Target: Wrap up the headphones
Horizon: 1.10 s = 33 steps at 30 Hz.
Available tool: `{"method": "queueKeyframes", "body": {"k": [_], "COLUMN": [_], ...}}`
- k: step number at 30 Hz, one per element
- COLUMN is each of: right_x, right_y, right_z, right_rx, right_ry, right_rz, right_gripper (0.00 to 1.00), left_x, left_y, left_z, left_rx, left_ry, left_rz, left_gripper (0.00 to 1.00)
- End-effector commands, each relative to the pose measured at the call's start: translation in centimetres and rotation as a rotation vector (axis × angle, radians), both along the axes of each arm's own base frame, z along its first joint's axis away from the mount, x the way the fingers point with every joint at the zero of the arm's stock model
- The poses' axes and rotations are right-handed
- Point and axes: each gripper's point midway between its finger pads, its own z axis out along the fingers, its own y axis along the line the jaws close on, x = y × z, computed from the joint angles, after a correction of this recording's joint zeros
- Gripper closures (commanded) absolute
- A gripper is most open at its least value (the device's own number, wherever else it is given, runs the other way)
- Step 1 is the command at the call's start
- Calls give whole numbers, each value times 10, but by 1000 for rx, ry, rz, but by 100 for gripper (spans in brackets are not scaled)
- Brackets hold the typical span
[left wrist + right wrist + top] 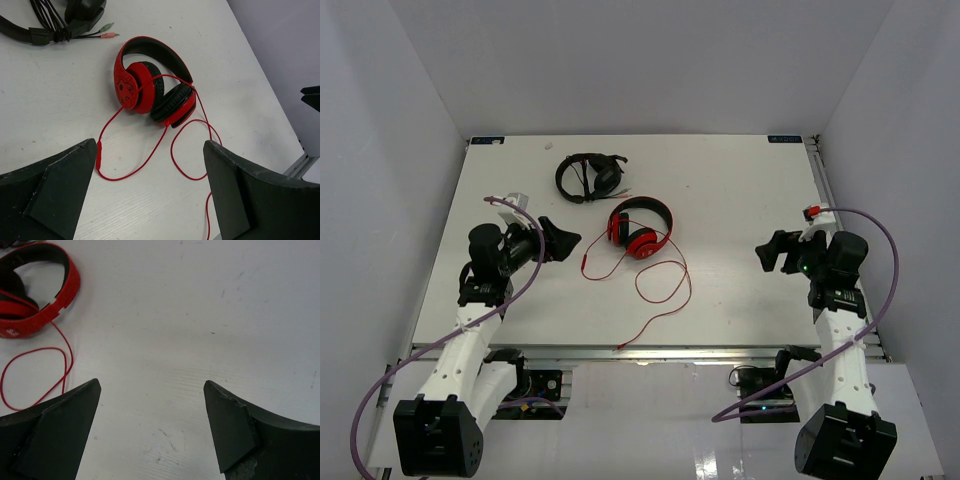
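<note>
Plainly, left pincer [563, 238] and right pincer [767, 255] both gape wide, empty. Just ahead of the left one lie the headphones [640, 228], their cable [98, 156] trailing beneath it: probably light, limp, slippery, best pinched near its free end.

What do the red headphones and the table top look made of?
The red headphones: likely glossy plastic shells, going by the sheen, with black padded cushions, possibly leatherette. The table: a white matte board, scuffed and speckled; material unclear.
</note>
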Motion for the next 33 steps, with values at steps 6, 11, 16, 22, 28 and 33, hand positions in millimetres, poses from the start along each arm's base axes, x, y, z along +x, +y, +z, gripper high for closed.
{"method": "queueKeyframes", "body": {"k": [6,11,16,22,28,33], "right_x": [-39,-1,52,111,181,204], "right_y": [70,94,148,210,235,248], "right_z": [12,26,32,11,-37,-56], "right_rx": [-195,-227,-245,-136,-253,-281], "right_ry": [-171,-64,51,225,268,242], "right_rz": [677,679,603,662,714,795], "right_gripper": [10,10,7,2,1,5], "left_x": [-5,-4,-3,-1,2,2], "left_y": [-6,-6,-5,-2,1,1], "left_z": [15,13,12,10,11,13], "left_rx": [2,3,8,18,31,33], "left_ry": [-49,-39,-35,-30,-39,-43], "left_rz": [-37,-37,-26,-9,11,11], "left_gripper": [2,2,2,2,2,2]}}
